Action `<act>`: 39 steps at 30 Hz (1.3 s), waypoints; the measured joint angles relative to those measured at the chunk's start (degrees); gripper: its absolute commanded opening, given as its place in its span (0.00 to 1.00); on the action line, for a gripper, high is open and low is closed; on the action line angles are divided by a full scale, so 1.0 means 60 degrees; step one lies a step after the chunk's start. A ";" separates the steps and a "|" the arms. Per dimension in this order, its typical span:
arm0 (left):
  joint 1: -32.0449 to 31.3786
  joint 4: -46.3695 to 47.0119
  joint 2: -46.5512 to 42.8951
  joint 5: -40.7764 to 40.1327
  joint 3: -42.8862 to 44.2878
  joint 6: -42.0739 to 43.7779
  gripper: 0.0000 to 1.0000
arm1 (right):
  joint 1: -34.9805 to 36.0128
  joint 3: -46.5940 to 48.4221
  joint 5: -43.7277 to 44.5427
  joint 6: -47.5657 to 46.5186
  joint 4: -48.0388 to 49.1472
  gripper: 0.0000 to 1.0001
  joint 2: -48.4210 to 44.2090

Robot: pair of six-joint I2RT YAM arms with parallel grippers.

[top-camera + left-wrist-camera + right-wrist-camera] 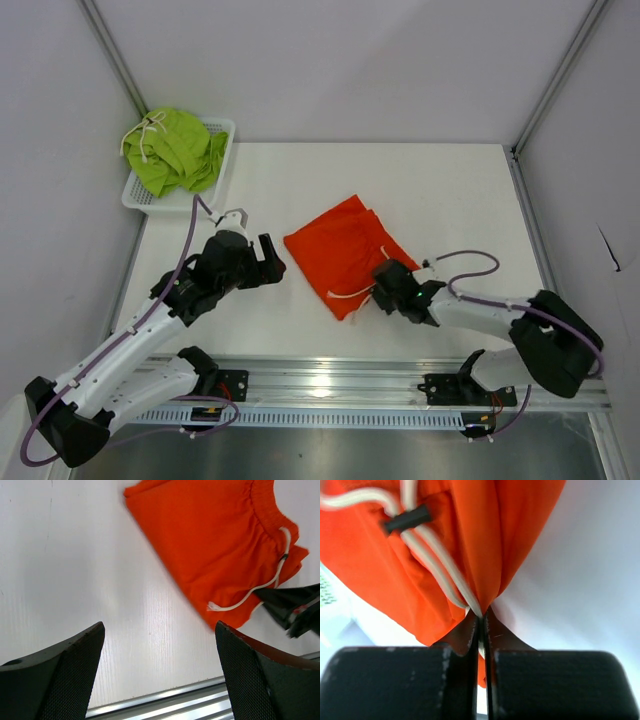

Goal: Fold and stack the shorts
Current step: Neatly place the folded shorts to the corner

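Observation:
The orange shorts (345, 250) lie folded in the middle of the table, white drawstring trailing at their near edge. My right gripper (383, 290) is shut on the near waistband edge of the orange shorts (470, 545), pinching fabric and drawstring between its fingertips. My left gripper (268, 262) is open and empty, hovering just left of the orange shorts (220, 545), its fingers (60, 675) wide apart above bare table. The lime green shorts (175, 148) lie crumpled in the white basket (227, 128) at the far left.
The table's near edge has a metal rail (330, 385). Grey walls with metal frame posts close in the back and both sides. The basket sits at the table's far left corner.

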 measured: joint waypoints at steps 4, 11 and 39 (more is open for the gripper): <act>0.0000 0.0018 0.0004 0.0015 0.0000 -0.0004 0.91 | -0.2171 0.0011 -0.0823 -0.3483 -0.1242 0.01 -0.1785; 0.0015 0.0419 0.0233 0.0182 -0.0011 -0.0007 0.91 | -0.7326 0.1016 -0.3060 -0.9060 -0.2193 0.00 -0.2324; 0.0015 0.0710 0.0623 0.0510 -0.0208 0.0004 0.91 | -0.8295 0.4462 -0.1166 -1.3092 -0.5355 0.76 0.0725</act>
